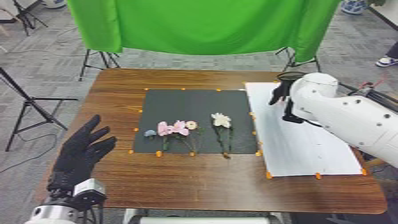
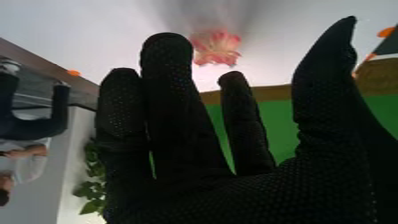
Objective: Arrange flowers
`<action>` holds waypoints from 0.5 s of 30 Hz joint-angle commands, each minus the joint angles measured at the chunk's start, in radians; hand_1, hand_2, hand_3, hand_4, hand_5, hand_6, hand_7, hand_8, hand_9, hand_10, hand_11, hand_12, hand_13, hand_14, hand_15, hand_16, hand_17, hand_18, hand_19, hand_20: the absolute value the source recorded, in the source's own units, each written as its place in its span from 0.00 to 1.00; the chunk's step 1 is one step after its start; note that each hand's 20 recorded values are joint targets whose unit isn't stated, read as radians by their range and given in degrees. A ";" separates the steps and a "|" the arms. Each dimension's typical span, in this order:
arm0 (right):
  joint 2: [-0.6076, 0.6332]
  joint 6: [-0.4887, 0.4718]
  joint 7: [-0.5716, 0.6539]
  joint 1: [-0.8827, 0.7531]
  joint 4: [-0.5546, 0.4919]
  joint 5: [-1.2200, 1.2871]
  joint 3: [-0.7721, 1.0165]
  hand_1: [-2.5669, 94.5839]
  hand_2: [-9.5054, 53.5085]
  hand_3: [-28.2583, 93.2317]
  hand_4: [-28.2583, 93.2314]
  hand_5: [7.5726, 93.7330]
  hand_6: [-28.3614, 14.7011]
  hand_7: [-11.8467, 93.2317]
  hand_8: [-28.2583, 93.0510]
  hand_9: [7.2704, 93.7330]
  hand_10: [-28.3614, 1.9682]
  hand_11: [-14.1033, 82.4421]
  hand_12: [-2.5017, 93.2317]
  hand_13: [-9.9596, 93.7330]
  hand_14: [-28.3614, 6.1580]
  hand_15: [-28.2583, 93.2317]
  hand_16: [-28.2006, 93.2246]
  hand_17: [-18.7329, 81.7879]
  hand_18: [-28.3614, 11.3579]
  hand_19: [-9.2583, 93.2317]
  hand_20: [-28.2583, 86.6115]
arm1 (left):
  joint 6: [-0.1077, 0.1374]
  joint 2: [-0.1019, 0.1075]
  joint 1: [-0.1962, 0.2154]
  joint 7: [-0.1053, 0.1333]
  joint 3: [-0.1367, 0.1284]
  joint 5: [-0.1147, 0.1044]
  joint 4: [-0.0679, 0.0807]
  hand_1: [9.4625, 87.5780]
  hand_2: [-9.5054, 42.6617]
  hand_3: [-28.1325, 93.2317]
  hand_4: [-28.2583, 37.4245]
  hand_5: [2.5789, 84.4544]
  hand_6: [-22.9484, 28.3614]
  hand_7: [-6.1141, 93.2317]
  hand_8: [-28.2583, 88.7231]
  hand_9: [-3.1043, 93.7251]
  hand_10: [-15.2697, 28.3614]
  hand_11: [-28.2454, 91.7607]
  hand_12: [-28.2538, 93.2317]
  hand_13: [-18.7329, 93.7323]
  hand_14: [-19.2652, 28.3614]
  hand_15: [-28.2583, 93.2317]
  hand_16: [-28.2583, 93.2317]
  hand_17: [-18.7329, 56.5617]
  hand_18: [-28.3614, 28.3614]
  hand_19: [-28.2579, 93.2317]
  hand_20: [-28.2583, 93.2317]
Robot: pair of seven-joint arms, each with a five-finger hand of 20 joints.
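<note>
Right hand (image 2: pixel 226 197) extends straight fingers, grasps nothing | Pink flower (image 2: pixel 216 47) lies just beyond its fingertips, against white sheet (image 1: pixel 298 147) | Pick-up likely requires light stem pinch, clear of petals

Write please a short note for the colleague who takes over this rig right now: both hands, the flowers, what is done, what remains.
Left hand: open, empty, at the table's left side.
Right hand: open, fingers straight, over the white sheet.
Flowers: white flower, pink flowers and small blue flower on the dark sheet; a pinkish-red flower at the white sheet, beyond the right fingers.
Done: several flowers lie on the dark sheet.
Left: probably the pinkish-red one; the final layout I cannot tell.
</note>
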 commanded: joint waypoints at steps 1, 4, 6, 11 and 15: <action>-0.005 -0.015 0.011 -0.013 0.021 -0.016 0.013 0.32 0.15 0.90 0.02 0.38 0.66 0.23 0.15 0.44 0.37 0.23 0.18 0.69 0.45 0.83 0.30 0.59 0.28 1.00 0.35 | -0.010 -0.020 -0.002 -0.013 0.003 0.005 0.002 0.26 0.33 0.75 0.12 0.37 0.60 0.13 0.18 0.31 0.77 0.43 0.32 0.34 0.98 0.71 0.13 0.16 1.00 0.71 0.22; 0.003 0.001 0.001 0.000 0.024 -0.025 -0.011 0.33 0.15 0.90 0.02 0.39 0.66 0.24 0.15 0.45 0.40 0.23 0.18 0.69 0.46 0.83 0.30 0.59 0.27 1.00 0.35 | -0.017 -0.019 -0.007 -0.014 0.007 0.010 0.003 0.26 0.33 0.75 0.12 0.37 0.60 0.14 0.18 0.31 0.77 0.43 0.32 0.34 0.98 0.71 0.13 0.16 1.00 0.71 0.22; 0.003 0.004 0.004 -0.006 0.028 -0.020 -0.005 0.34 0.14 0.90 0.02 0.40 0.66 0.24 0.15 0.46 0.43 0.24 0.18 0.69 0.47 0.83 0.30 0.59 0.27 1.00 0.35 | -0.013 -0.023 -0.005 -0.015 0.008 0.010 0.003 0.26 0.33 0.75 0.12 0.37 0.60 0.14 0.18 0.31 0.77 0.43 0.32 0.34 0.98 0.71 0.13 0.16 1.00 0.71 0.22; 0.008 0.010 0.009 -0.021 0.023 -0.030 0.001 0.36 0.14 0.90 0.01 0.43 0.65 0.25 0.14 0.48 0.47 0.24 0.18 0.71 0.49 0.82 0.30 0.60 0.27 1.00 0.35 | -0.015 -0.027 -0.005 -0.018 0.004 0.012 0.003 0.26 0.33 0.75 0.12 0.37 0.60 0.14 0.18 0.31 0.77 0.43 0.32 0.34 0.98 0.71 0.13 0.16 1.00 0.71 0.22; 0.011 0.044 0.003 -0.033 0.016 -0.048 -0.009 0.39 0.12 0.90 0.01 0.47 0.64 0.26 0.14 0.53 0.53 0.26 0.18 0.73 0.53 0.81 0.30 0.60 0.28 1.00 0.35 | -0.019 -0.031 -0.008 -0.022 0.009 0.014 0.004 0.26 0.33 0.75 0.11 0.37 0.61 0.14 0.18 0.31 0.77 0.43 0.32 0.34 0.98 0.71 0.13 0.16 1.00 0.71 0.22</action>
